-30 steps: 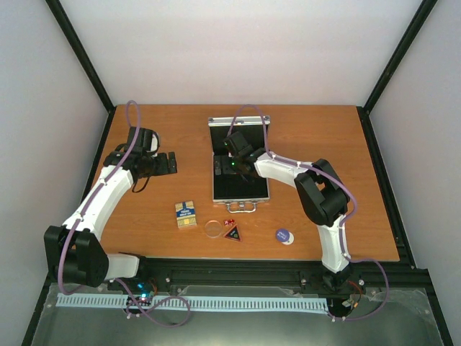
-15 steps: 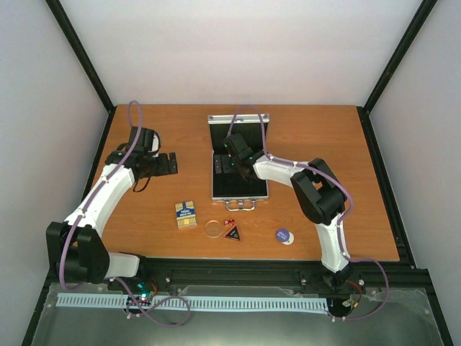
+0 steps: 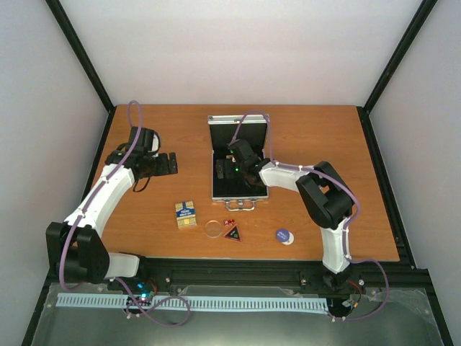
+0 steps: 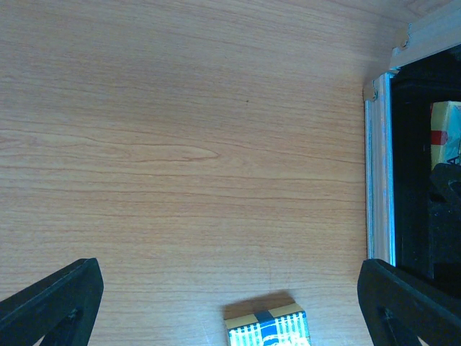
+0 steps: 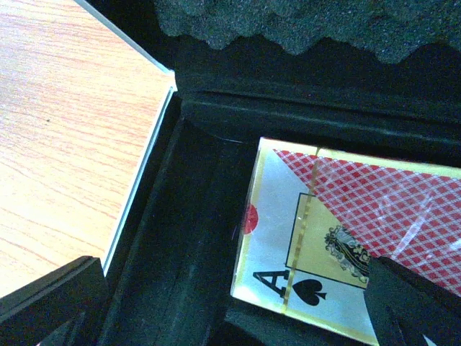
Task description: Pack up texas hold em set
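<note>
Top external view shows little of the inside of the small silver aluminium case (image 3: 214, 184), because the right gripper (image 3: 229, 164) and its wrist hang over the black lining. The case lies open at the middle of the brown wooden table (image 3: 324, 144), long axis running near to far, with its lid (image 3: 238, 127) standing up at the far end and its handle (image 3: 243, 205) on the near edge. Right wrist view picks out a red-patterned card deck (image 5: 324, 216) with an ace of spades on its face, lying flat in the lining close to the lid's dimpled black foam (image 5: 288, 25). Its right part runs out of frame and one corner is hidden behind a finger. The right gripper's fingers stand wide apart, one at each lower corner of that view, clamped on nothing. The left gripper (image 3: 171, 163) hovers over bare wood well left of the case, its fingers likewise spread wide. Left wrist view cuts the blue and yellow card deck (image 3: 186, 213) off at the bottom edge; from above it lies near-left of the case, long axis roughly near to far. Right of it sit a clear round disc (image 3: 213, 228), red dice (image 3: 228, 223) too small to count and a black triangle (image 3: 232, 233), close together, with a blue round disc (image 3: 284, 235) further right
</note>
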`<state>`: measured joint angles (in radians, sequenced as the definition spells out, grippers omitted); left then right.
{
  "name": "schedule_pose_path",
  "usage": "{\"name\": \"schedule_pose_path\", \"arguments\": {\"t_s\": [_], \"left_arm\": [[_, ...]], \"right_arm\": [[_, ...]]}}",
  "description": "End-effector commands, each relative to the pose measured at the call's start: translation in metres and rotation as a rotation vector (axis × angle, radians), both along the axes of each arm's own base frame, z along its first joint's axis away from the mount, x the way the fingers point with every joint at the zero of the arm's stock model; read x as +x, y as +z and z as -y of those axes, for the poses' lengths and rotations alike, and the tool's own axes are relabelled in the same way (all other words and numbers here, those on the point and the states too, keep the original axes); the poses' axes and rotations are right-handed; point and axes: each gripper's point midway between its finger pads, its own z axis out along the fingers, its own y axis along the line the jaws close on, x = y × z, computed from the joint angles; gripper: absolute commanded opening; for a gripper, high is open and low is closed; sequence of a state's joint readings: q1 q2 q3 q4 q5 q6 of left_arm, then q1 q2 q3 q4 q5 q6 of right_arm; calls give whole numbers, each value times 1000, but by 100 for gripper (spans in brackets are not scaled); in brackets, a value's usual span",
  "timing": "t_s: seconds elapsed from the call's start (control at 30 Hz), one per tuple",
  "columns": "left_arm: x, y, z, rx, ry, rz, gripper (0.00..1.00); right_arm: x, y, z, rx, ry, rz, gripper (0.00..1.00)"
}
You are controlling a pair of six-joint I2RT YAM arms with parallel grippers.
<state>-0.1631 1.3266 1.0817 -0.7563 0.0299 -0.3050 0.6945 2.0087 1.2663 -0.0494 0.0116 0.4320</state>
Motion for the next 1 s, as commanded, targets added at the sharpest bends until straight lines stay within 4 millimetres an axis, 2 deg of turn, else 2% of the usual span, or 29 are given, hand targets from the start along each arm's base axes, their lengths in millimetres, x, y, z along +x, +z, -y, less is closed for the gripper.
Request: {"name": "schedule_pose_path", "arguments": {"t_s": [0.0, 0.13, 0.23, 0.33, 0.53, 0.73, 0.97], "left_arm": [[2, 10, 3, -2, -20, 39, 100], [1, 10, 3, -3, -20, 43, 100], [1, 13, 1, 0, -16, 51, 100], [0, 14, 0, 6, -14, 54, 100], [0, 10, -2, 14, -9, 47, 100], [1, 5, -2, 20, -9, 33, 100], [3, -4, -2, 25, -10, 10, 100]], "right_arm": [[-42, -60, 24, -93, -3, -228, 100], [-27, -37, 23, -117, -3, -155, 100], [-14, -14, 28, -138, -27, -63, 100], [0, 0, 34, -173, -48, 28, 100], [18, 3, 31, -220, -44, 107, 100], [25, 10, 30, -184, -46, 204, 100], [30, 5, 31, -203, -33, 277, 100]]}}
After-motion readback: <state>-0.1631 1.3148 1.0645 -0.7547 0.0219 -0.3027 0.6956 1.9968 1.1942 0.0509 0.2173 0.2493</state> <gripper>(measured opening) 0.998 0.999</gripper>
